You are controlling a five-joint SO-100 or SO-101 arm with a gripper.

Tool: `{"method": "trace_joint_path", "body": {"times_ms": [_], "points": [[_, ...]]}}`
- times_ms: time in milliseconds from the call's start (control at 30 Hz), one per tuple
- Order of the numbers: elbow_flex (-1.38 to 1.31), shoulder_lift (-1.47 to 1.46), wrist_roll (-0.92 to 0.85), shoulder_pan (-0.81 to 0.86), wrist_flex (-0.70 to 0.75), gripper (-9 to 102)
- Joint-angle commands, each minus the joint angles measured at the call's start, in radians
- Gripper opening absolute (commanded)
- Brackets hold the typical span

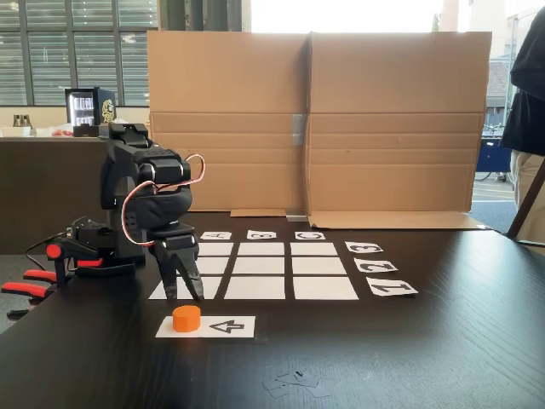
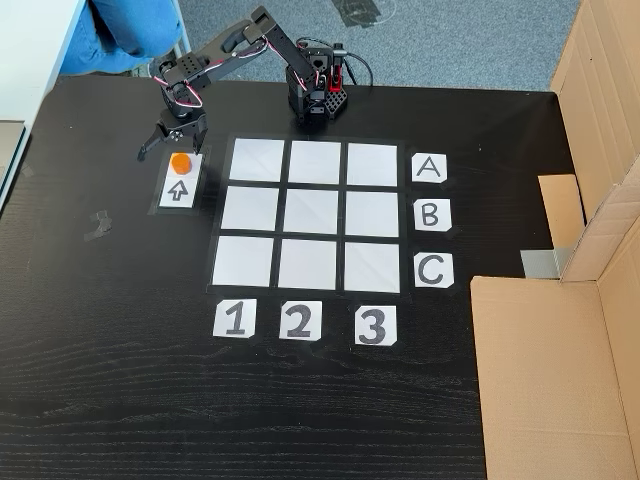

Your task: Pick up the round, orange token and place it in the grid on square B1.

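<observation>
Just above the token [image 2: 180, 161] hangs the hand [image 2: 172, 149] — fingers apart; nothing held.

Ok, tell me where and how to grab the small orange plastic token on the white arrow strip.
Grip the small orange plastic token across its curved side wall, coming straight down from above. It stands upright on its flat base on the white arrow strip, nothing crowding it, and the gripper hangs open just over it.
</observation>
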Motion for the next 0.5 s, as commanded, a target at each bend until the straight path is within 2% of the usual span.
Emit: {"method": "trace_joint_path", "body": {"times_ms": [0,333,367,400,433,467], "points": [[-0.049,-0.002,0.012,-0.017,-0.009,59],[-0.091,-0.057,0.038,-0.026,-0.025,59],[-0.091,-0.06,0.038,-0.026,-0.031,54],[-0.091,-0.061,0.038,-0.026,-0.037,44],[-0.092,-0.066,0.038,-0.025,-0.04,31],[-0.095,-0.069,0.038,-0.025,-0.052,12]]}}
